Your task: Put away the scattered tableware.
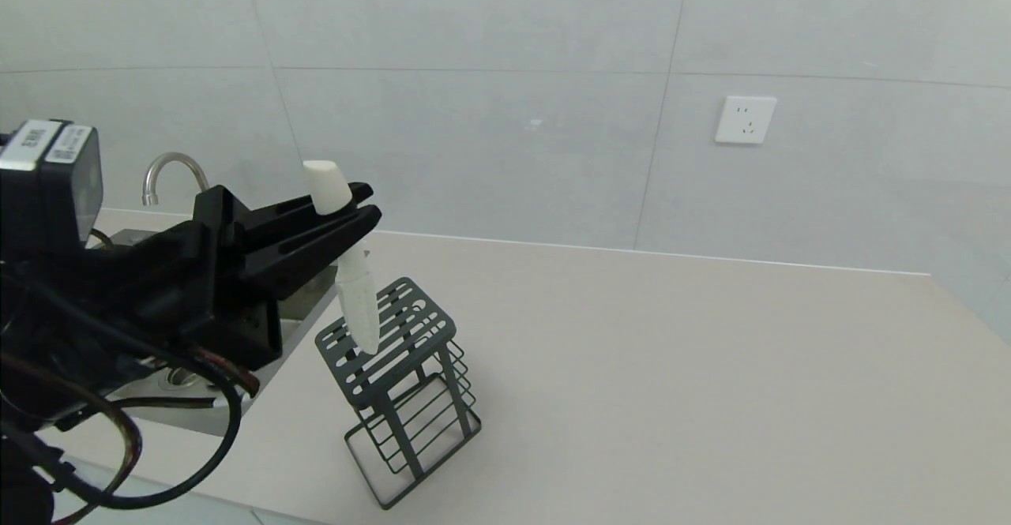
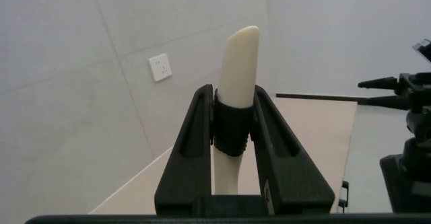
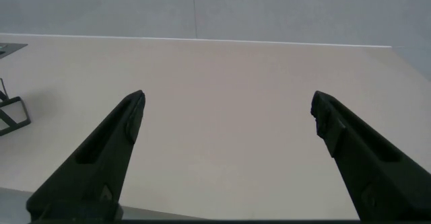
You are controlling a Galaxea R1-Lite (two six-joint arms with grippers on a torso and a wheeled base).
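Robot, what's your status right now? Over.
Left gripper shut on white utensil, tip in air above rack. Right gripper open over counter. Sink close beside rack.

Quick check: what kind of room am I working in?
Likely a kitchen: a faucet over a steel sink, a tiled wall with a socket, and a wire cutlery rack on the countertop.

A white utensil (image 1: pixel 359 304), possibly a knife with a thick rounded handle, hangs nearly upright, handle up and narrow end down. The left hand (image 1: pixel 367 201) clamps it by the handle. Its tip is in the air above the slotted top of a dark wire rack (image 1: pixel 411 321), which stands upright on the counter (image 1: pixel 671 367).
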